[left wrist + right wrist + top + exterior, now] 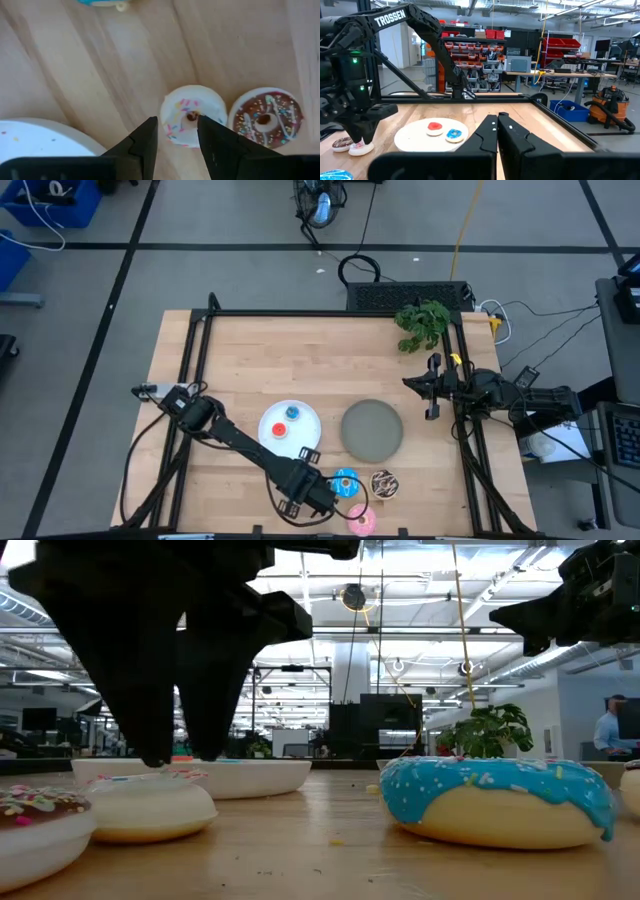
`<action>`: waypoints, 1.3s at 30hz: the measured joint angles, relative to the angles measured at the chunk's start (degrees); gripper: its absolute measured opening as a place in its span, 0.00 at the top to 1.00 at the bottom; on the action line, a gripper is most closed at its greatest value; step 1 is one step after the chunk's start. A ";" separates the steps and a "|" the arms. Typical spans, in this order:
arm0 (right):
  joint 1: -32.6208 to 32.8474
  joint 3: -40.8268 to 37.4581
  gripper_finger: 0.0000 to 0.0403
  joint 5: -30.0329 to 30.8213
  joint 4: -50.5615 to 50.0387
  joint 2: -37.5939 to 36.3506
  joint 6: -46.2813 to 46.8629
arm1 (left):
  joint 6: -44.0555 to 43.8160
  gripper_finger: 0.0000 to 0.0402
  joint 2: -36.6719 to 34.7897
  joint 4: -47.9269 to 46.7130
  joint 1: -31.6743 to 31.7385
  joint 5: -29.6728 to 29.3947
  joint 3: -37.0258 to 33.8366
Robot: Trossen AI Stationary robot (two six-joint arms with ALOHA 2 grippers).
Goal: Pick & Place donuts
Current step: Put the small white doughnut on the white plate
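Hovering over the tiny whitish-pink donut (192, 116), the left gripper (176, 131) points straight down near the front edge of the counter (260, 355), its fingers narrowly parted with the tips over the donut's middle and the jaws empty. Just beside that donut lies the tiny brown donut (266, 118), both a little in front of the white plate (306, 417). To the right of the white plate's front edge sit the larger ones: the blue-iced donut (345, 482), the chocolate sprinkled donut (384, 483) just beyond it, and the pink-iced donut (363, 522) closest to the counter's front edge.

On the white plate rest the tiny red donut (293, 412) and the tiny blue donut (279, 429), close together. Right of the white plate, and near it, stands the grey plate (372, 430), with nothing on it.

Farther right of the white plate, at the counter's right edge, the right gripper (429, 389) waits with its fingers closed together on nothing. Behind it, at the far right corner, stands a green plant (422, 323).
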 joint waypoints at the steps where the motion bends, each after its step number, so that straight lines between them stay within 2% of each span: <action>1: 0.00 0.00 1.00 0.00 0.00 0.00 0.00 | -0.03 0.64 0.00 -0.02 -0.01 0.02 0.00; 13: -0.02 0.00 1.00 0.00 0.00 0.00 0.02 | 1.30 0.56 0.00 2.66 0.04 0.12 0.00; 21: 0.00 0.01 1.00 0.00 0.00 0.00 0.02 | 2.58 0.55 0.00 2.61 0.04 0.10 -0.18; 31: 0.00 0.01 1.00 0.00 0.00 0.00 0.02 | 2.56 0.55 -0.35 6.90 0.62 1.84 -7.35; 39: -0.02 0.01 1.00 0.00 0.02 0.00 0.02 | 3.36 0.55 -0.36 9.10 1.71 4.76 -8.11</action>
